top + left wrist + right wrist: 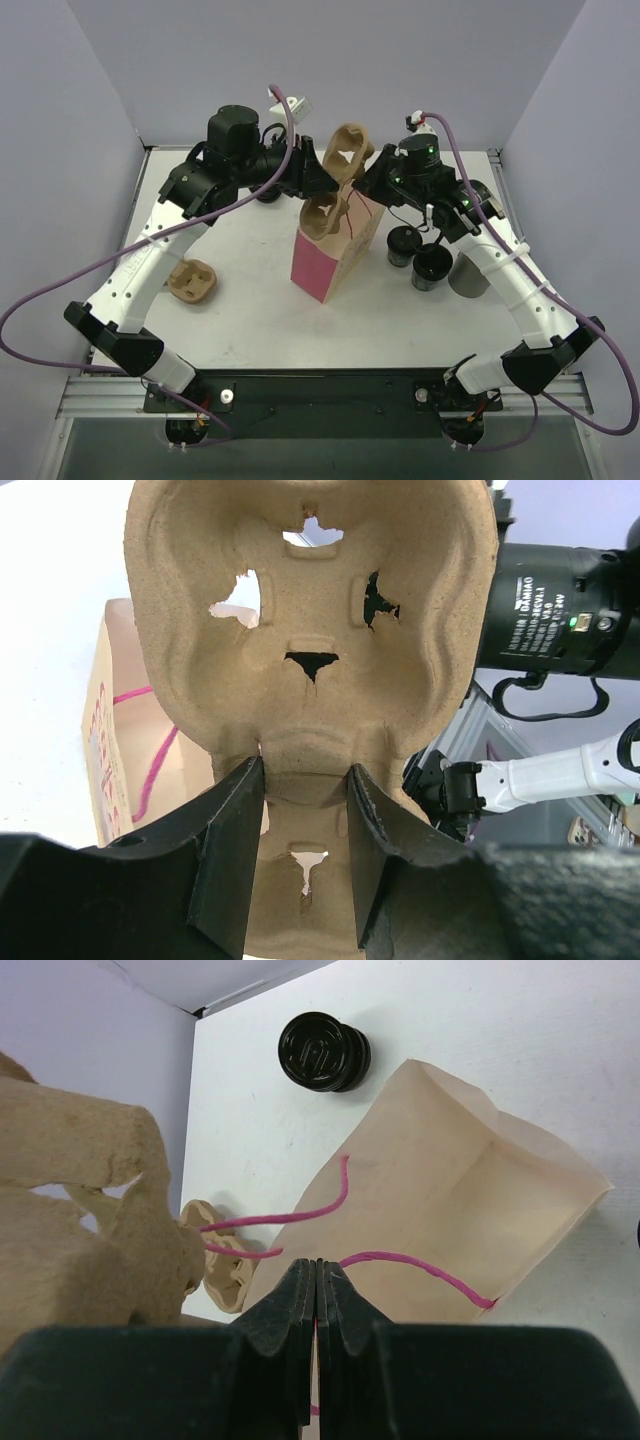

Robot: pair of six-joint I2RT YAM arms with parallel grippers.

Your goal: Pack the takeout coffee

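Left gripper (305,780) clamps a tan moulded-pulp cup carrier (310,610), long axis pointing down toward the pink paper bag (325,262); right gripper (317,1272) (fingers together) pinches its pink cord handle (400,1258). Small black lidded coffee cups (403,245) stand just beside the right gripper, nearer that arm.

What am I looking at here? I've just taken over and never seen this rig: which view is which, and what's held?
Two robot arms are bolted at the near edge of a table. The wide picture looks down from above; the other two come from each wrist's camera. The left gripper clamps a moulded pulp cup carrier, its lower end at the mouth of the pink paper bag. The right gripper is shut, seemingly pinching the bag's pink cord handle. On the table: two lidded black coffee cups right of the bag, a grey cup, a second carrier, a ribbed black stack.
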